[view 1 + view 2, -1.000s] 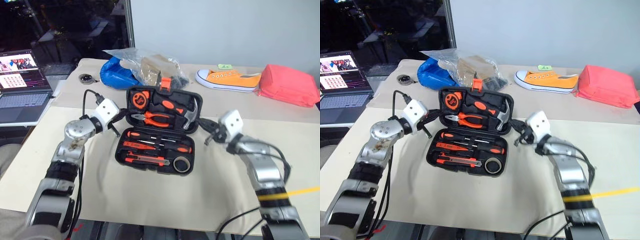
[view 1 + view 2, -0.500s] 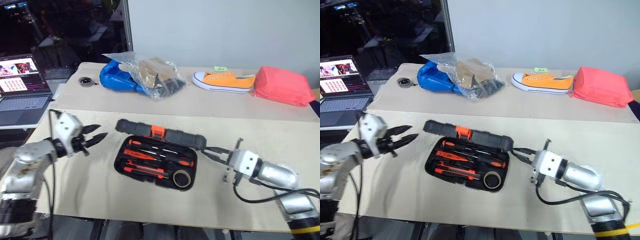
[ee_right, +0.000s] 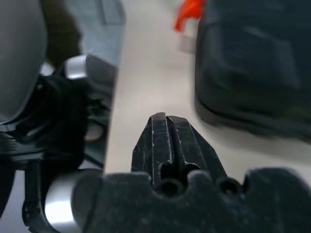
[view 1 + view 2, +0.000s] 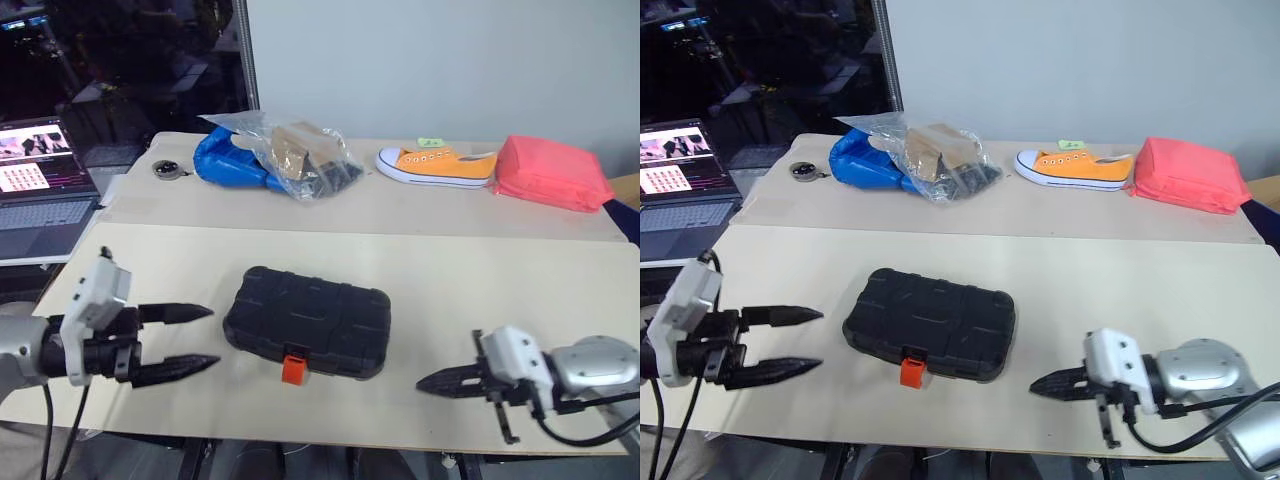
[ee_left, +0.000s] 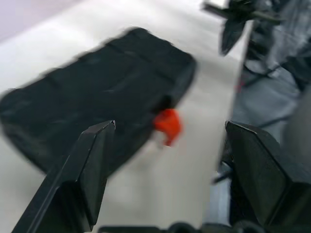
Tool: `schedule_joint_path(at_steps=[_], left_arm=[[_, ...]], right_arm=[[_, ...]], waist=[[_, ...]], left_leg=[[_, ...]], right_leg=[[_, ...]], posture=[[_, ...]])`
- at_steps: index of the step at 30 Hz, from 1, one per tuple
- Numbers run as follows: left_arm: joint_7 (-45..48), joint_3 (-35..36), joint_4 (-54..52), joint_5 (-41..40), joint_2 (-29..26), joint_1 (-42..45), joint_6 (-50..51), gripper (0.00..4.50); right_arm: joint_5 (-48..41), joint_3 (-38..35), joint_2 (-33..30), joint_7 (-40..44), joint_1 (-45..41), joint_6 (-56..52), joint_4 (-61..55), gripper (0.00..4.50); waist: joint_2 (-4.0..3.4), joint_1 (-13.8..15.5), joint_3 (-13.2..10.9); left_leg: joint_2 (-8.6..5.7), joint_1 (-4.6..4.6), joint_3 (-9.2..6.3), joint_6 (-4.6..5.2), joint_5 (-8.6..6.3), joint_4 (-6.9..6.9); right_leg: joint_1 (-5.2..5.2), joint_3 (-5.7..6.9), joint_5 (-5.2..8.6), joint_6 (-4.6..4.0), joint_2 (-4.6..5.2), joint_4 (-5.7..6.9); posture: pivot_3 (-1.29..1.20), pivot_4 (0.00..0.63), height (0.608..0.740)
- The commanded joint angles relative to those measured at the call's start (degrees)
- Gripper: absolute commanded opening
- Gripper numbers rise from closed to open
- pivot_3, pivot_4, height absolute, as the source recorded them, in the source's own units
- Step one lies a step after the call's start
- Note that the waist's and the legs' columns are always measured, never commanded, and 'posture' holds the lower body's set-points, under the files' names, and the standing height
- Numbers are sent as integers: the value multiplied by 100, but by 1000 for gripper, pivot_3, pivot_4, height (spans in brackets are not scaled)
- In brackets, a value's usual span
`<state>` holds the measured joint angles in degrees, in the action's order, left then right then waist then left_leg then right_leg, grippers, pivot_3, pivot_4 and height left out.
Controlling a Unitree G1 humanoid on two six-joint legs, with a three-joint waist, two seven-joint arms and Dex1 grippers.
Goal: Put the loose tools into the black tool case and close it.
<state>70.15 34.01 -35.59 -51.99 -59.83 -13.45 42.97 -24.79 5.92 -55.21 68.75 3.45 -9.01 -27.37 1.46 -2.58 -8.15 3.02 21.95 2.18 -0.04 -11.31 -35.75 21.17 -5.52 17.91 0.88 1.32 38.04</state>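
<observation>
Black tool case [image 4: 307,322] now closed, lid down. Both arms drawn back. Case between left gripper [image 4: 203,338], spread wide, empty, and right gripper [image 4: 428,382], pinched closed, empty.

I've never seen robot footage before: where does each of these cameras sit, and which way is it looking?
Left and right eye views: on the head, looking forward and down at the black tool case, lid down, on the table; both arms show.
Left wrist view: on the left arm, looking along the open left gripper toward the case and its orange latch.
Right wrist view: on the right arm, looking along the shut right gripper past the case's edge.
All views share the case.
</observation>
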Motion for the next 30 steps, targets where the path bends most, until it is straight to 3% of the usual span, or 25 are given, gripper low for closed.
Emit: schedule_joint_path(at_steps=[1, 7, 13, 21, 23, 26, 27, 30], left_arm=[[-20, 99, -351, -24, -34, -39, -94, 3872], [-284, -26, -555, -4, 62, -38, -126, 3872], [-766, -180, -852, -36, 224, 36, -132, 3872], [-1809, -777, -1124, 132, 566, 403, -140, 3872], [-2369, -1063, -1056, 153, 770, 773, -46, 3872], [-3078, -1579, -982, 371, 1131, 1273, 2, 3872], [-3162, -1698, -993, 412, 1210, 1327, -6, 3872], [-3261, -1937, -986, 488, 1325, 1322, -44, 3872]], right_arm=[[796, 738, 332, -303, -633, -339, 173, 10], [942, 825, 937, -978, -1114, -1228, 350, 10], [815, 356, 2017, -2299, -1807, -2330, 695, 10], [1476, 269, 3719, -4050, -3192, -2218, 2727, 10], [1400, 248, 3852, -4028, -3295, -2381, 2776, 10], [1416, 365, 3392, -3540, -3090, -2360, 2321, 10], [1343, 342, 3245, -3408, -2987, -2465, 2120, 604], [1197, 322, 2695, -3032, -2646, -2756, 1461, 1540]], waist=[[-6, 11, -2], [1, 26, 1], [4, -33, -2], [2, -109, -2], [2, -116, -1], [1, -64, -1], [-1, -44, 1], [-6, -6, 6]], left_leg=[[-6, 7, 2, 0, 0, -1], [-15, 32, 7, -2, -2, -1], [-8, 39, 4, -5, -5, 4], [-12, 34, 1, -5, -4, 0], [-14, 38, -1, -5, -4, 1], [-18, 48, -11, -5, -5, 4], [-19, 57, -13, -6, -6, 4], [-22, 119, -10, -11, -13, 1]], right_leg=[[5, -1, -2, 1, 2, 1], [13, 1, -21, 1, 8, -6], [24, -2, -27, -8, -2, -1], [27, -3, -38, -19, -10, 3], [28, -4, -38, -18, -12, 3], [29, 2, -38, -10, -10, 1], [33, 3, -38, -7, -10, -4], [95, -1, -37, 1, -5, -3]], posture=[[0, 150, 740], [0, 150, 740], [0, 150, 740], [0, 150, 740], [0, 150, 740], [0, 150, 740], [0, 150, 740], [0, 150, 740]])
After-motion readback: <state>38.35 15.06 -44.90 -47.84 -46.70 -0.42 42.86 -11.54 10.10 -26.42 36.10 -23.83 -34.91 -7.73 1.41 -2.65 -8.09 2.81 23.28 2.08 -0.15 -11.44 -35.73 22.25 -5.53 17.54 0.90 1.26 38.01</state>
